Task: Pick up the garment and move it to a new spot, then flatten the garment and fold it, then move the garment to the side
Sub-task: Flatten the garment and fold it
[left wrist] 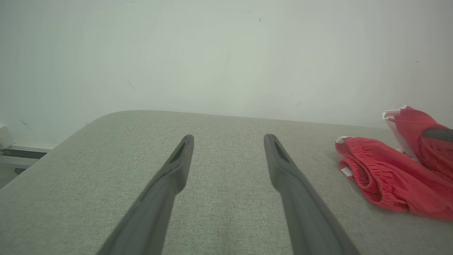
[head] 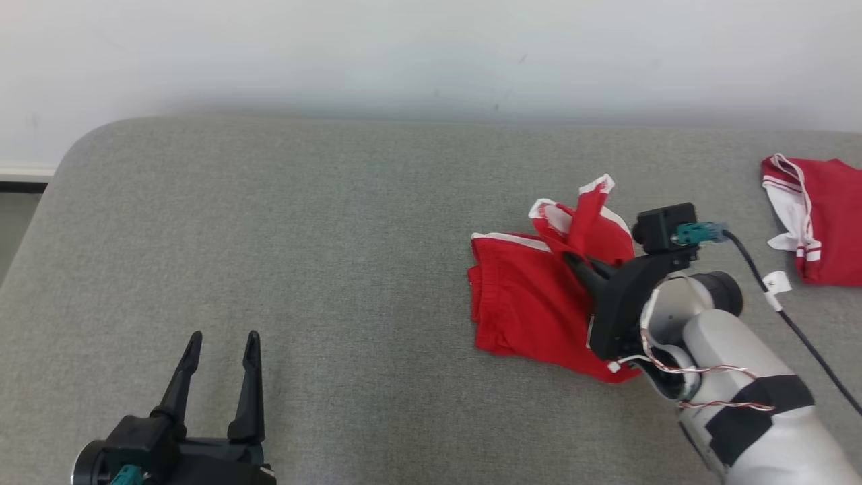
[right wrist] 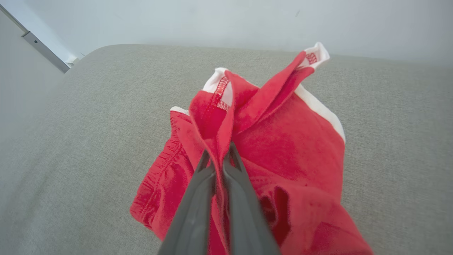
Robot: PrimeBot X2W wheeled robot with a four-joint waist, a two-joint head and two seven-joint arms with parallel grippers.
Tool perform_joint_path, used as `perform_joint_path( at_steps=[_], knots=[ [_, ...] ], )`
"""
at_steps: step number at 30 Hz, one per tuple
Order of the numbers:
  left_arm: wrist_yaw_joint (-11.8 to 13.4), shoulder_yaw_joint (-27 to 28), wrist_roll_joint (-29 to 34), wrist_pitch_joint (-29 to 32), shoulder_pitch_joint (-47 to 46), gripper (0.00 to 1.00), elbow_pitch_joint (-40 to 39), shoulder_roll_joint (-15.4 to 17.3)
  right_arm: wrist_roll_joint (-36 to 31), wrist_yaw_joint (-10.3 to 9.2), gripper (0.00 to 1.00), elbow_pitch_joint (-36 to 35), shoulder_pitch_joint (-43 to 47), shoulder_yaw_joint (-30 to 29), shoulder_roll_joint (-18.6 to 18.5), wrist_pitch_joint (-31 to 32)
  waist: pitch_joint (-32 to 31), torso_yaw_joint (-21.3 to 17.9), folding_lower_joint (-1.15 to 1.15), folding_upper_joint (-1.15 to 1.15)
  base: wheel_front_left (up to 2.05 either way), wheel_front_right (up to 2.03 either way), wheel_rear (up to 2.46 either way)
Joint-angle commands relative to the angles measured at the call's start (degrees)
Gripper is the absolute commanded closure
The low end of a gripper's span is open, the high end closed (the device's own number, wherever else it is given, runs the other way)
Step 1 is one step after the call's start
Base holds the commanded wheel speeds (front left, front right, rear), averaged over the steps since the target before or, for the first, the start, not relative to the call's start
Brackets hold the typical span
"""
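Right of centre on the grey tabletop (head: 269,222): the garment (head: 525,303), red shorts with white trim, lies crumpled, partly flat and partly drawn up into a ridge.
Garment direction: the gathered elastic waistband faces the robot's left, and two white-edged corners point up and toward the far wall (head: 431,54). The bunching leaves the long axis unclear, though the cloth spreads roughly from near to far.
Right gripper (head: 574,259): its jaws are pressed together, pinching a red fold near the garment's middle. The pale arm reaches in from the lower right.
Left gripper (head: 224,340): its jaws are spread wide and hold nothing. It sits over bare tabletop at the near left, well apart from the garment.
Head view: a second red-and-white garment (head: 825,229) lies at the far right edge, apart from the first. A black cable (head: 794,323) runs between them.
Left wrist view: past the left gripper (left wrist: 229,140), the garment (left wrist: 382,177) is seen side-on, its ruffled waistband layers stacked and the lifted fold rising above them.
Right wrist view: this close look at the pinch shows the garment (right wrist: 300,141) with a ridge of cloth sandwiched in the right gripper (right wrist: 218,156). Red stitching is visible on the white trim.
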Motion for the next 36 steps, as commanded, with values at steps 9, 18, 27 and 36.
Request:
perform_joint_path(
  at_steps=[9, 18, 27, 36],
  knots=[
    [0.1, -2.3, -1.1, -0.2, -2.6, 0.0, 1.2, -0.6, -3.9, -0.15, 1.0, 3.3, -1.2, -1.2, 7.6, 0.8, 1.6, 3.6, 0.0, 0.0, 0.0, 0.0, 0.0],
    [0.1, -2.8, -1.5, -0.2, -3.2, 0.0, 2.2, -0.7, -4.9, -0.15, 1.0, 8.5, -1.1, -1.2, 11.6, -2.0, 1.9, 4.1, 0.0, 0.0, 0.0, 0.0, 0.0],
    [0.1, -2.7, -1.3, -0.2, -2.5, 0.0, 2.6, 0.0, -4.6, -0.15, 0.0, 6.2, -2.1, -1.3, 10.2, -10.8, 0.9, 2.8, 0.0, 0.0, 0.0, 0.0, 0.0],
    [0.1, -0.8, -0.4, -0.2, -0.4, 0.0, 1.3, 0.7, -4.7, -0.15, 0.0, -1.0, 1.2, -7.7, 3.5, -18.6, -0.9, 1.1, 0.0, 0.0, 0.0, 0.0, 0.0]
  ],
)
